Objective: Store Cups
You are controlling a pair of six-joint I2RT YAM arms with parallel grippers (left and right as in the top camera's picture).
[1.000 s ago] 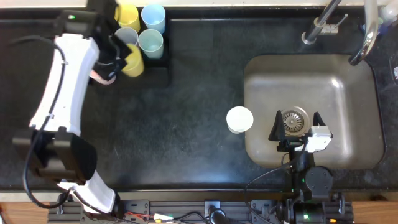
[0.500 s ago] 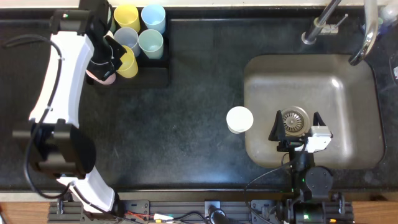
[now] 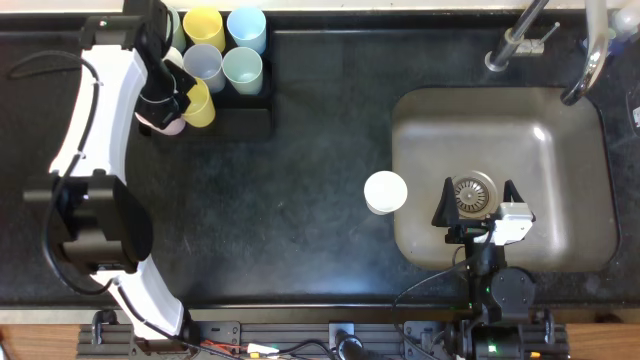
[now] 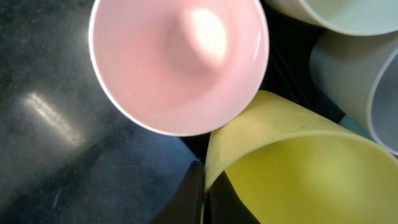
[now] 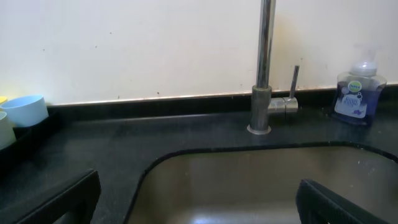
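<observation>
My left gripper (image 3: 186, 96) is at the left end of the black cup rack (image 3: 245, 118) at the counter's far left, shut on the rim of a yellow cup (image 3: 199, 104). Close up, both fingers pinch the yellow cup (image 4: 292, 168), which leans against an open pink cup (image 4: 180, 62). The pink cup (image 3: 163, 122) sits just left of the rack under the arm. The rack holds a yellow cup (image 3: 203, 25), a blue cup (image 3: 246, 26), a grey cup (image 3: 206, 62) and a pale green cup (image 3: 242, 69). A white cup (image 3: 385, 192) stands by the sink's left edge. My right gripper (image 3: 476, 203) rests open over the sink.
The steel sink (image 3: 560, 130) takes up the right side, with a faucet (image 3: 520, 38) behind it and a soap bottle (image 5: 356, 93) at the far right. Dark countertop (image 3: 290, 220) lies open between the rack and the sink.
My left gripper has carried the yellow cup a little to the left along the rack's near edge, closer to the pink cup. The right arm has stayed still.
</observation>
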